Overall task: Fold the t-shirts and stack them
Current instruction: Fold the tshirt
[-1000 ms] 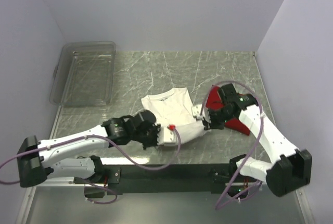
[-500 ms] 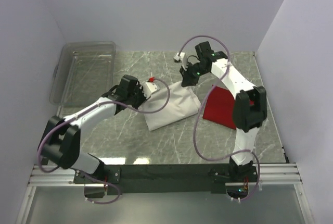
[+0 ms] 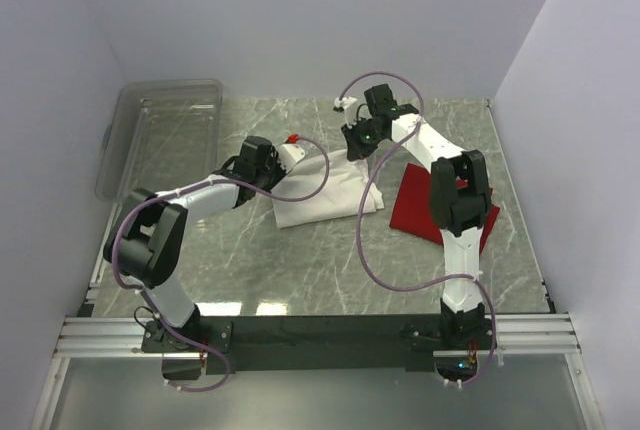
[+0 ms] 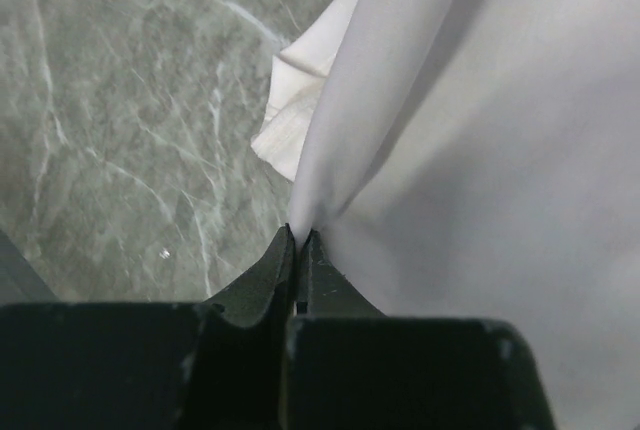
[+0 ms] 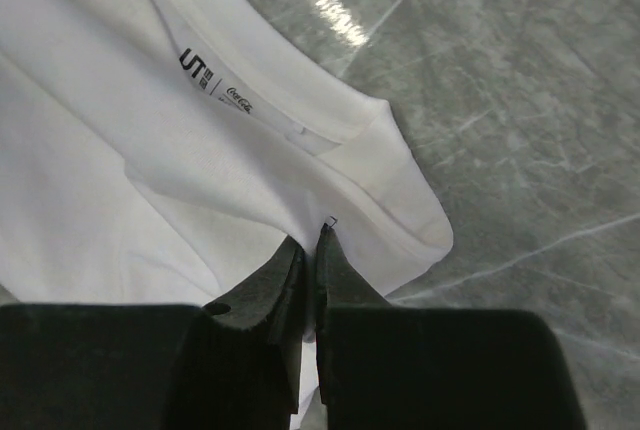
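The white t-shirt (image 3: 325,200) lies folded in the middle of the table, its far edge lifted by both grippers. My left gripper (image 3: 283,157) is shut on a fold of the white cloth (image 4: 420,130) at the far left; its tips (image 4: 300,237) pinch the fabric. My right gripper (image 3: 357,146) is shut on the shirt beside the collar (image 5: 250,60), with its tips (image 5: 310,242) closed on the cloth. The neck label (image 5: 212,82) faces up. The red t-shirt (image 3: 415,205) lies flat to the right, partly under my right arm.
A clear plastic bin (image 3: 165,140) stands at the far left of the table. Both arms reach far out over the marble top (image 3: 330,270), their purple cables (image 3: 365,240) looping above it. White walls close in the back and sides.
Both grippers have carried the shirt's near edge from the front of the table to the far side, folding it over. Since half a second ago they have shifted slightly farther back.
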You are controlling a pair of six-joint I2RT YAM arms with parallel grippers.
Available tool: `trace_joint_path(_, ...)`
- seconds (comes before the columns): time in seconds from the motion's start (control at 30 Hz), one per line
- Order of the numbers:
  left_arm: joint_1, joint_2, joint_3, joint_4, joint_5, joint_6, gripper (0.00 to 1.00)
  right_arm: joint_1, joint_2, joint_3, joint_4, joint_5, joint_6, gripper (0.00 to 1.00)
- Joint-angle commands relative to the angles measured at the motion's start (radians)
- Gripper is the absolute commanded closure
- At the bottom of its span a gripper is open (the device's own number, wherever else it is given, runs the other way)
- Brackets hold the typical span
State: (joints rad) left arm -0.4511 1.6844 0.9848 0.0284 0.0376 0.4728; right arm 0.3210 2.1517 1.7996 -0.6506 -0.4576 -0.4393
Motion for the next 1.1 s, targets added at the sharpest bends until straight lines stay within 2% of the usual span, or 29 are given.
trace_joint_path(0.0,0.008,0.003,0.023,0.132,-0.030,-0.020,0.99,-0.005,-0.010,0.015,0.121,0.108,0.066,1.00)
trace_joint_path(0.13,0.009,0.015,0.015,0.225,-0.035,-0.019,0.99,-0.005,-0.035,-0.038,0.181,0.152,0.092,1.00)
trace_joint_path(0.37,0.009,0.173,0.152,0.209,-0.034,-0.046,0.99,-0.002,0.005,-0.003,0.198,0.232,0.166,1.00)
trace_joint_path(0.43,0.009,0.211,0.172,0.215,-0.076,-0.059,0.99,0.000,0.011,0.004,0.200,0.246,0.174,1.00)
trace_joint_path(0.6,0.009,0.251,0.235,0.232,-0.100,-0.082,0.99,0.001,-0.015,-0.014,0.198,0.222,0.159,1.00)
trace_joint_path(0.8,0.011,0.150,0.129,0.336,-0.082,-0.065,0.99,-0.003,-0.123,-0.065,0.144,0.074,0.042,1.00)
trace_joint_path(1.07,0.011,-0.144,-0.133,0.415,-0.045,0.013,0.99,-0.002,-0.288,-0.147,0.068,-0.088,0.002,1.00)
